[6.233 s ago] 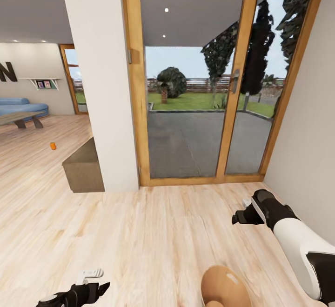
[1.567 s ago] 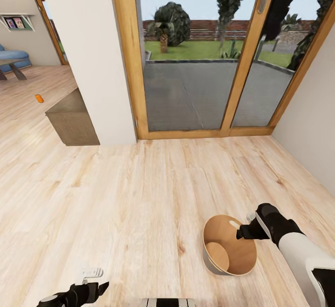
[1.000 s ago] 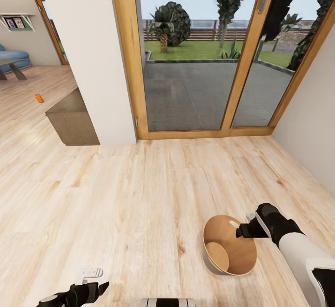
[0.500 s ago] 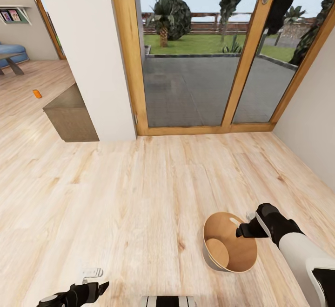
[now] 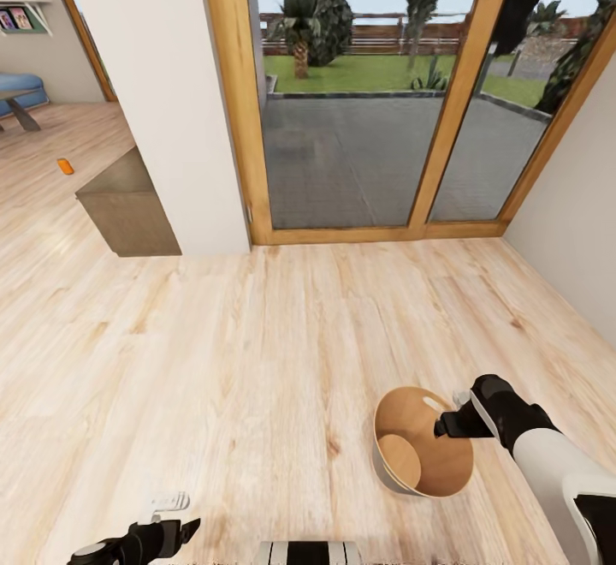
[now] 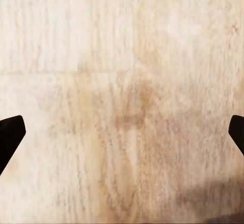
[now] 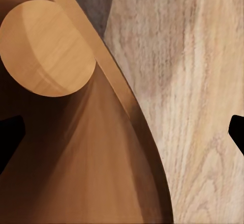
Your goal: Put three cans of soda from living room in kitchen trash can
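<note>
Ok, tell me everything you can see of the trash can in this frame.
The trash can is a small round bin tapering toward its base, grey outside and tan wood-brown inside, with an oval handle hole near the far rim. It stands upright on the pale wood floor, and its flat round bottom is bare: no cans inside. The right tool hangs open over its rim, one finger on each side of the wall; contact cannot be told.

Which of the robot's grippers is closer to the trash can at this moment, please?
The right. The right gripper hangs over the trash can at its rim, fingers spread; the left gripper is well off to the side, over bare floor.
</note>
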You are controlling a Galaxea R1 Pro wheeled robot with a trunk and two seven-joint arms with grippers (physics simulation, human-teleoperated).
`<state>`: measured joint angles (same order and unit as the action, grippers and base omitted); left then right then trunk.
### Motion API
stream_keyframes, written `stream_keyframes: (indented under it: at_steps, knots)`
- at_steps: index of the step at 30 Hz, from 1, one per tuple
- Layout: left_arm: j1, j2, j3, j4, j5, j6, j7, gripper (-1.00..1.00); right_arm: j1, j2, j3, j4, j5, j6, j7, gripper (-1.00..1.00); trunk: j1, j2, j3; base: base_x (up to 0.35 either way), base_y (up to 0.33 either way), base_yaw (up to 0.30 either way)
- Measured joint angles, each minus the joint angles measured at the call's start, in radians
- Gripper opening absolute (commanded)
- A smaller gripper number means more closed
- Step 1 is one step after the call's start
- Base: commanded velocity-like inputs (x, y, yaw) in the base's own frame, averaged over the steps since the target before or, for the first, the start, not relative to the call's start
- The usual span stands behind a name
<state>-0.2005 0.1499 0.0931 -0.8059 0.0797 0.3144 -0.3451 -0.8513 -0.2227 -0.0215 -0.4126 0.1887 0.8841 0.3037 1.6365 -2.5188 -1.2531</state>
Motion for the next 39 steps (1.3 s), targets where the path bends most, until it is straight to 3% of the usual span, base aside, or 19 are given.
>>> stream_keyframes:
  at_steps: [14, 15, 19, 23, 26, 35, 37, 39]
  knots:
    - [0.0, 0.0, 0.003, -0.001, 0.0, 0.0, 0.0, 1.0, 0.003, 0.0, 0.0, 0.0, 0.0, -0.003, 0.0, 1.0, 0.001, -0.001, -0.008, 0.0, 0.0, 0.0]
    - [0.001, 0.0, 0.003, -0.001, 0.0, 0.0, 0.0, 1.0, 0.005, 0.0, 0.0, 0.0, 0.0, -0.003, 0.0, -1.0, 0.001, -0.001, -0.008, 0.0, 0.0, 0.0]
    - [0.001, 0.0, 0.003, -0.001, 0.0, 0.0, 0.0, 1.0, 0.011, 0.0, 0.0, 0.0, 0.0, -0.003, 0.0, -1.0, 0.001, -0.001, -0.008, 0.0, 0.0, 0.0]
    - [0.001, 0.0, 0.004, -0.001, 0.0, -0.001, 0.0, 1.0, 0.013, -0.002, 0.003, -0.004, 0.04, -0.009, -0.003, -1.0, 0.001, -0.001, -0.008, 0.0, 0.0, 0.0]
    - [0.001, 0.0, 0.006, -0.001, 0.0, -0.001, 0.0, 1.0, 0.014, -0.001, 0.002, -0.001, 0.012, -0.005, -0.001, -1.0, 0.001, -0.001, -0.008, 0.0, 0.0, 0.0]
    - [0.0, 0.0, 0.007, -0.001, 0.0, 0.0, 0.0, 1.0, 0.015, -0.001, 0.002, -0.002, 0.009, -0.005, -0.001, -1.0, 0.001, -0.001, -0.008, 0.0, 0.0, 0.0]
    - [0.0, 0.0, 0.003, 0.0, 0.0, -0.001, 0.0, 1.0, 0.015, -0.001, -0.001, -0.001, -0.019, -0.001, 0.004, -1.0, 0.0, 0.0, 0.0, 0.0, 0.0, 0.0]
    - [0.0, -0.001, 0.001, 0.0, 0.0, 0.0, 0.0, 1.0, 0.015, -0.001, -0.001, -0.002, -0.02, -0.001, 0.004, -1.0, -0.001, 0.0, 0.007, 0.0, 0.0, 0.0]
